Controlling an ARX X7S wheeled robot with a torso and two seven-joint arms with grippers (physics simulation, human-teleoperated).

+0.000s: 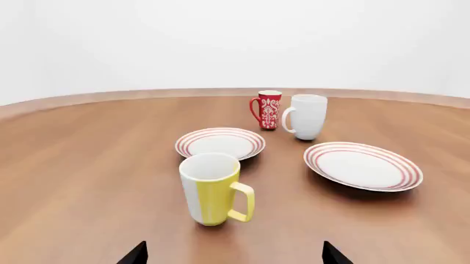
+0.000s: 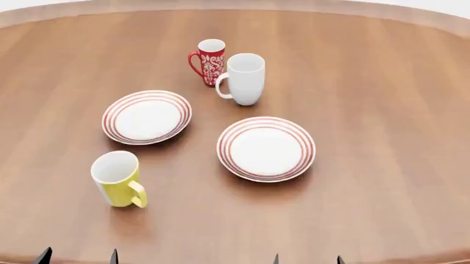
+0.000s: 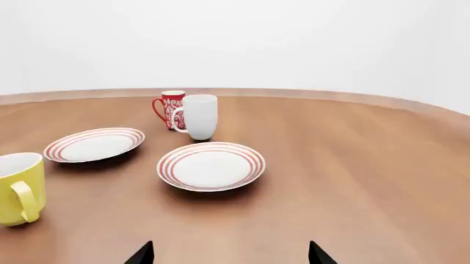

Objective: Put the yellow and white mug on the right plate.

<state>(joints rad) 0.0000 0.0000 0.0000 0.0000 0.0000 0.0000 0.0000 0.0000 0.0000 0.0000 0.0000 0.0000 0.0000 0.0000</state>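
Note:
The yellow and white mug (image 2: 118, 180) stands upright near the table's front left, its handle toward the front right; it also shows in the left wrist view (image 1: 213, 188) and at the edge of the right wrist view (image 3: 17, 188). The right plate (image 2: 266, 148), white with red rings, lies at the table's middle and holds nothing (image 1: 362, 165) (image 3: 211, 166). My left gripper (image 2: 78, 257) is open, just in front of the mug, its fingertips (image 1: 135, 254) wide apart. My right gripper (image 2: 307, 259) is open, in front of the right plate.
A second red-ringed plate (image 2: 146, 116) lies left of the right plate. Behind them stand a tall red patterned mug (image 2: 209, 61) and a plain white mug (image 2: 243, 78), close together. The round wooden table (image 2: 382, 82) has bare wood at the right.

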